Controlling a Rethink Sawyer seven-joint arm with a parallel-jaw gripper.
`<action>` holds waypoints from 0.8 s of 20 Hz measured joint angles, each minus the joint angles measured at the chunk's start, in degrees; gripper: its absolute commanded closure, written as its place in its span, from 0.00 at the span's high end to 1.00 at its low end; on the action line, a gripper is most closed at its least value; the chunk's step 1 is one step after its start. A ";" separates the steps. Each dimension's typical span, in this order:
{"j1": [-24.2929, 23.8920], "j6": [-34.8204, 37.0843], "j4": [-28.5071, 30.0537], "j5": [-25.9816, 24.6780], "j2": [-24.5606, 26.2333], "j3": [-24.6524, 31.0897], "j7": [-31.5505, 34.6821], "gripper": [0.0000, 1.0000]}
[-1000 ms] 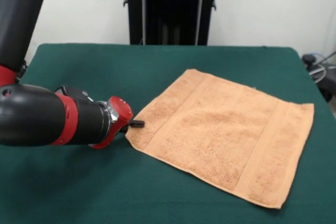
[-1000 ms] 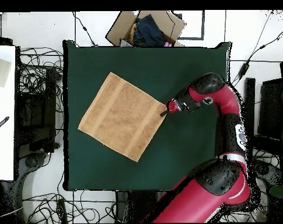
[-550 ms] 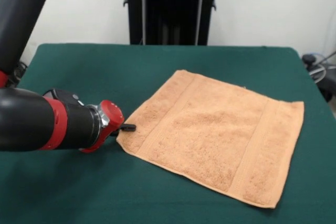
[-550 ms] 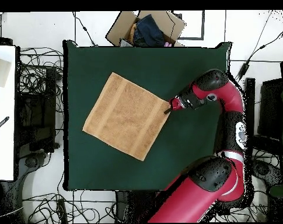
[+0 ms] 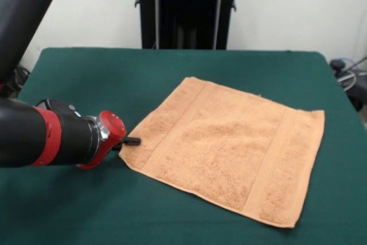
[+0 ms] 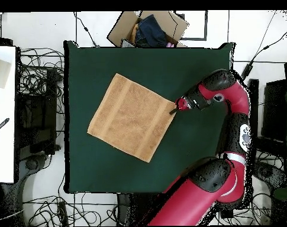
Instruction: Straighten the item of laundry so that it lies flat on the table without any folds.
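1. The peach-orange towel [image 5: 223, 156] lay spread open on the green table [image 5: 86, 78], turned so that its corners pointed roughly to 12, 3, 6 and 9 o'clock in the overhead view.
2. In that overhead view the towel [image 6: 132, 117] sat a little toward 10 o'clock of the table's [image 6: 193, 71] middle, well inside every edge.
3. No fold showed in either view; the surface read as one flat layer, with a woven band running just inside two opposite hems.
4. In the front view the bands ran along the hems toward 10 o'clock and 4 o'clock, and the terry pile filled the area between them.
5. The gripper [image 5: 131, 140] was at the towel's 9 o'clock corner in the front view, its dark tip low at the table and touching the cloth's corner.
6. Overhead, the same gripper [image 6: 174, 110] met the towel's 3 o'clock corner, with the red wrist trailing off toward 2 o'clock.
7. The tip showed only as a small black stub, but it was clamped on the corner.
8. The red and black arm [image 5: 40, 139] reached in horizontally from the 9 o'clock side of the front view, close above the felt.
9. Beyond the table's 12 o'clock edge overhead lay an open cardboard box [image 6: 148, 28] with dark contents.
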 measured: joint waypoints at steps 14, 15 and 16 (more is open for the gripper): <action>0.04 -0.02 -1.46 -0.18 0.05 0.01 -2.30 0.00; 0.04 -0.02 -1.46 -0.19 0.05 0.01 -2.30 0.00; 0.04 -0.02 -1.46 -0.20 0.05 0.01 -2.30 0.00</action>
